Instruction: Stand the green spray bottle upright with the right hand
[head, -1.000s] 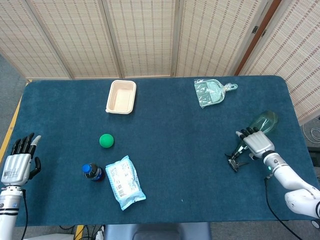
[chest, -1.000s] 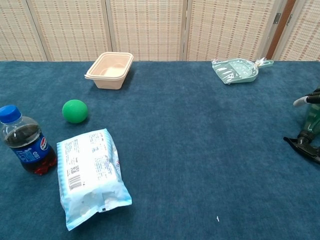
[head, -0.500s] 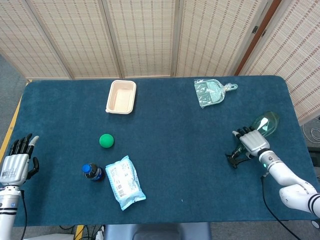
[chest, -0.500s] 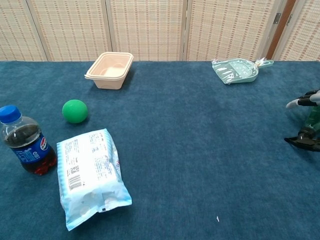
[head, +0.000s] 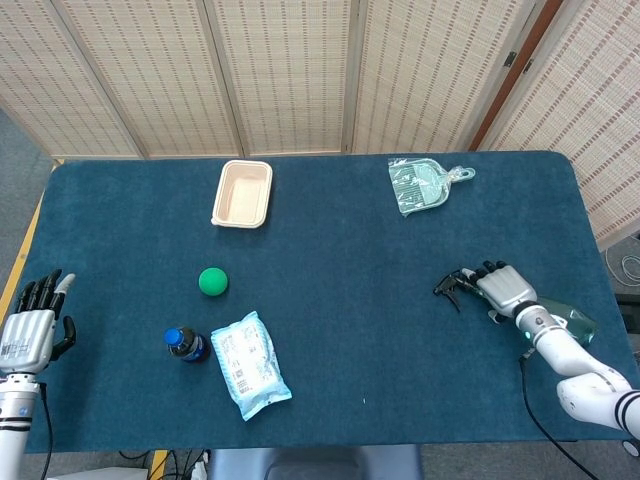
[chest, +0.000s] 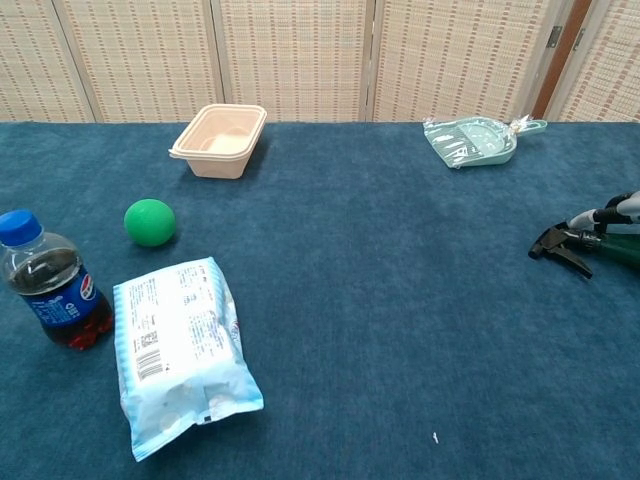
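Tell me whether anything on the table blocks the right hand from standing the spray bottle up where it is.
Nothing visible does. The right hand already grips the green spray bottle, which lies on its side with its black nozzle pointing left. The cloth around it is bare; the nearest thing, the dustpan, lies well behind.

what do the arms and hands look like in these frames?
Both hands, left hand and right hand, have silver-grey backs with black fingers. The forearms are white; the right one has a black band and a small green light near the wrist. Thin black cables trail from both.

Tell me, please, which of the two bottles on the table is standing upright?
The small cola bottle with the blue cap, front left, stands upright; the green spray bottle is tilted over in the right hand.
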